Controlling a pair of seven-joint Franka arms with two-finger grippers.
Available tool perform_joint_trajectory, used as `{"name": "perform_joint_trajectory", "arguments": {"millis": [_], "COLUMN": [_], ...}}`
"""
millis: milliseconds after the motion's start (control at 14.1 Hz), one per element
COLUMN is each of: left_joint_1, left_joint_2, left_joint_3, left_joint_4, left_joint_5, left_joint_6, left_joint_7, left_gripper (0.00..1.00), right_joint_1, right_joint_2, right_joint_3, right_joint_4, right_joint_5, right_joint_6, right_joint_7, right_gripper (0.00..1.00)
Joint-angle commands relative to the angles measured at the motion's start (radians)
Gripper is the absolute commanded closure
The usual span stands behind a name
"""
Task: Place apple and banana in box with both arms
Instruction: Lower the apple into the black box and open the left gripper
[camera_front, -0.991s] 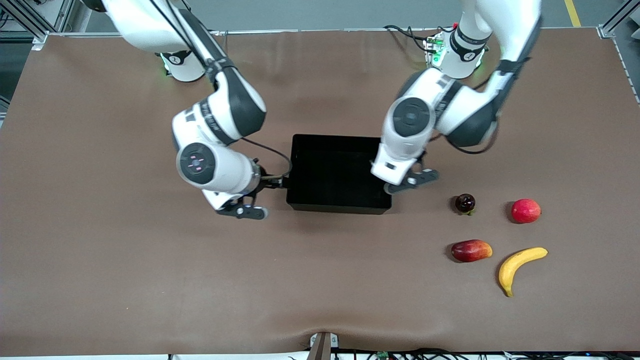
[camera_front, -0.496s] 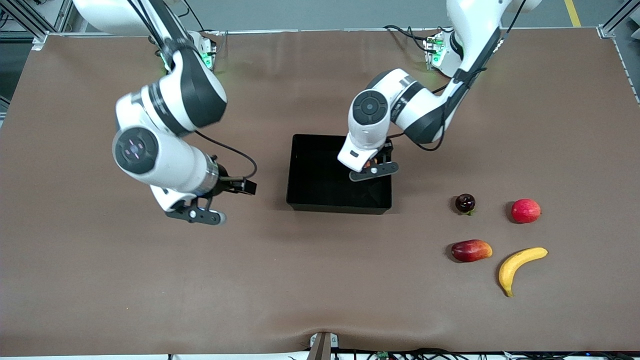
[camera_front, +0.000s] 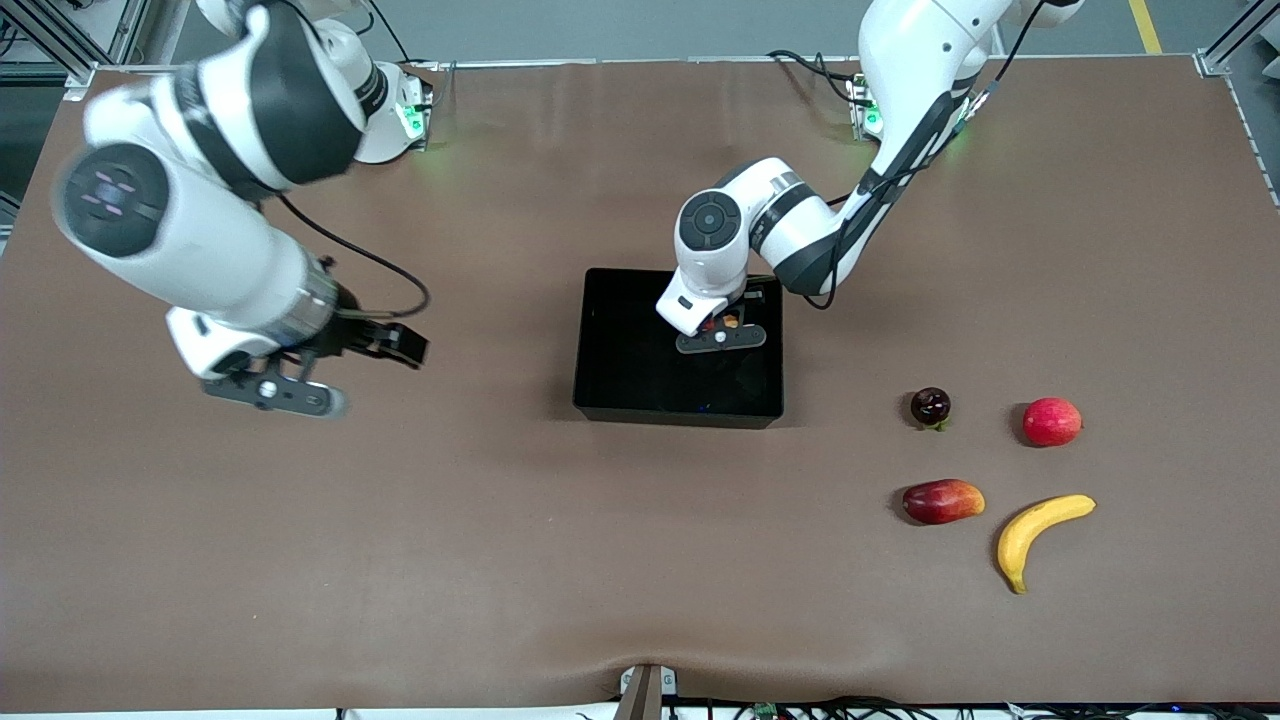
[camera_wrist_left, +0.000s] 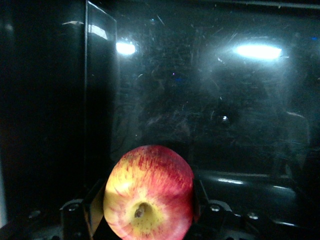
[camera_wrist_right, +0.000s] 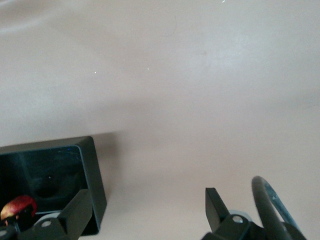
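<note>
Brown table (camera_front: 640, 560), pinkish-red round fruit (camera_front: 1051, 421), dark cherry-like fruit (camera_front: 930, 406), elongated dark-red fruit (camera_front: 942, 501)

Apple (camera_wrist_left: 149, 192) red, yellow-streaked; box (camera_front: 600, 340) glossy black; banana (camera_front: 1040, 530) yellow; table (camera_front: 400, 550) brown.

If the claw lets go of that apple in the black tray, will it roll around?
Probably a little: the apple looks round and smooth, and the box floor looks glossy. Its low walls should stop it. It looks firm between the left claw, so unlikely to squash.
</note>
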Motion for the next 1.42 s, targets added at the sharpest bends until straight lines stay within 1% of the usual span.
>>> {"name": "perform_joint_trajectory", "arguments": {"millis": [0, 142, 354, 425, 566, 637, 708, 850, 991, 1204, 1345], "left_joint_1": [0.002, 0.004, 0.008, 0.010, 0.011, 0.015, 0.015, 0.008, 0.010, 0.014, 0.019], "left_joint_2": [-0.007, 0.004, 0.024, 0.027, 0.029, 0.027, 0.027, 0.026, 0.012, 0.006, -0.002], "left_joint_3": [0.000, 0.000, -0.002, -0.002, -0.002, -0.002, -0.002, -0.002, -0.002, -0.003, 0.003], "left_joint_4": [-0.027, -0.031, -0.031, -0.031, -0.030, -0.022, -0.016, 0.008, 0.050, 0.177, 0.269], "left_joint_5": [0.024, 0.024, 0.024, 0.022, 0.021, 0.014, 0.011, 0.010, 0.010, 0.014, 0.008], "left_joint_6": [0.033, 0.033, 0.033, 0.033, 0.026, 0.024, 0.022, 0.004, -0.078, -0.223, -0.315], "left_joint_7": [-0.010, -0.010, -0.013, -0.015, -0.019, -0.032, -0.050, -0.062, -0.056, -0.035, 0.032], "left_gripper": [1.00, 1.00, 1.00, 1.00, 1.00, 0.55, 0.01, 0.00, 0.00, 0.00, 0.00], "right_joint_1": [-0.050, -0.089, -0.142, -0.155, -0.181, -0.186, -0.189, -0.218, -0.236, -0.255, -0.265], "right_joint_2": [-0.063, -0.099, -0.142, -0.154, -0.183, -0.194, -0.208, -0.249, -0.281, -0.306, -0.335], "right_joint_3": [0.016, 0.017, 0.014, 0.013, -0.018, -0.038, -0.050, -0.053, -0.050, -0.048, -0.047], "right_joint_4": [-0.019, -0.019, -0.019, -0.019, -0.022, -0.022, -0.026, -0.068, -0.098, -0.118, -0.154], "right_joint_5": [-0.015, -0.011, -0.021, -0.027, -0.041, -0.041, -0.041, -0.040, -0.041, -0.050, -0.050], "right_joint_6": [-0.058, -0.092, -0.170, -0.194, -0.218, -0.233, -0.245, -0.239, -0.238, -0.238, -0.230], "right_joint_7": [-0.055, -0.061, -0.209, -0.217, -0.229, -0.236, -0.237, -0.246, -0.297, -0.370, -0.374], "right_gripper": [0.00, 0.00, 0.00, 0.00, 0.00, 0.00, 0.00, 0.00, 0.00, 0.00, 0.00]}}
